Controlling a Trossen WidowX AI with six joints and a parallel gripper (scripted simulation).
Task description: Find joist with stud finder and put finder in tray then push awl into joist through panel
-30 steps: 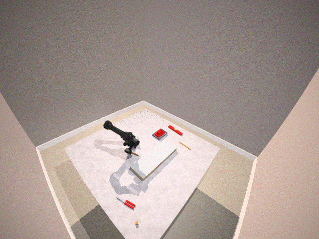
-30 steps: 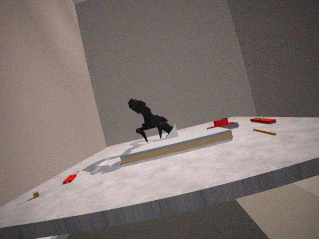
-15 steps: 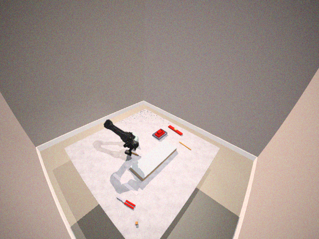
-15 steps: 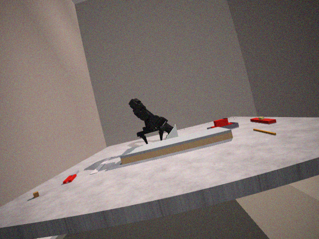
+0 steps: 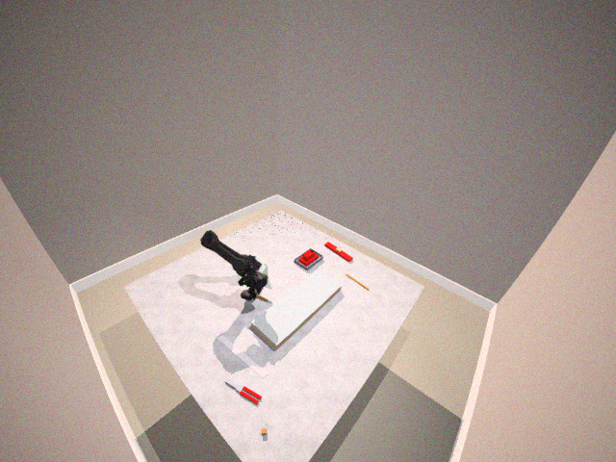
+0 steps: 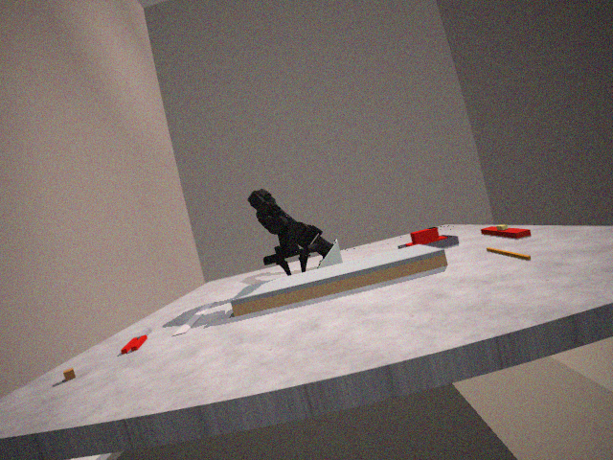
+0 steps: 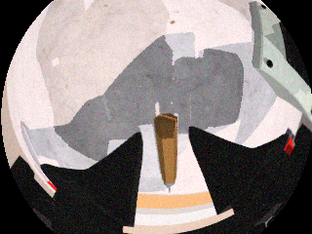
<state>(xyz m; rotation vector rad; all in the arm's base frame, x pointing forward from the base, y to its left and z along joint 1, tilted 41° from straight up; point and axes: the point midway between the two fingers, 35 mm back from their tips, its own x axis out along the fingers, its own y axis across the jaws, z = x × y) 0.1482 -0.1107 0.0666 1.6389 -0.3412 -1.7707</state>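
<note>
This looks like a small workshop-like corner in a bare room, with plain grey and pinkish walls, a pale skirting board (image 5: 164, 253) and a beige floor (image 5: 427, 343) (image 6: 554, 396). Its trade shows in a wooden-handled awl (image 5: 263, 298) (image 7: 168, 151) between the gripper's fingertips and, beside them, a white-topped, wood-edged floor panel (image 5: 298, 310) (image 6: 341, 285). Well apart from the fingers, a red-handled pair of pliers (image 5: 251, 393) (image 6: 134, 344) and a red bar-shaped level (image 5: 338, 251) (image 6: 506, 232) lie on the mottled white tabletop (image 5: 318, 377) (image 6: 346, 341).
</note>
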